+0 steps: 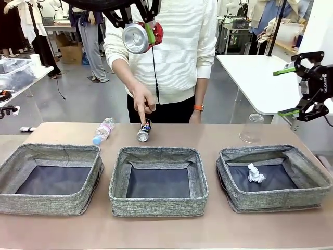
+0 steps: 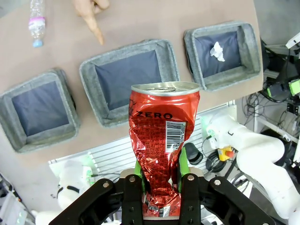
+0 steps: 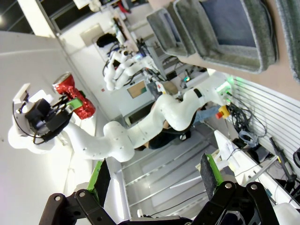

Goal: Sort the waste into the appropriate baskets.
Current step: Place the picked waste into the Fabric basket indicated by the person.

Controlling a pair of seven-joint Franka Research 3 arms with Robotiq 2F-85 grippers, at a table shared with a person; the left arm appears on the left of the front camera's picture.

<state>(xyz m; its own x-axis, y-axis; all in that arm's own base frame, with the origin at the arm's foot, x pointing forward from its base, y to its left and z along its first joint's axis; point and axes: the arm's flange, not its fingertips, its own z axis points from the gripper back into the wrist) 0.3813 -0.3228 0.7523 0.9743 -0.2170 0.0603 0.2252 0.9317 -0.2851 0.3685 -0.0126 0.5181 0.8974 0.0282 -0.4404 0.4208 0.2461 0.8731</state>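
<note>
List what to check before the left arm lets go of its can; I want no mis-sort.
1. Left gripper shut on the red can: ok.
2. Red can squarely over the middle basket: cannot tell.
3. Middle basket holds nothing: ok.
4. Person's hand outside the baskets, pointing at the dark can: ok.
5. Right gripper open, raised off to the side: ok.
</note>
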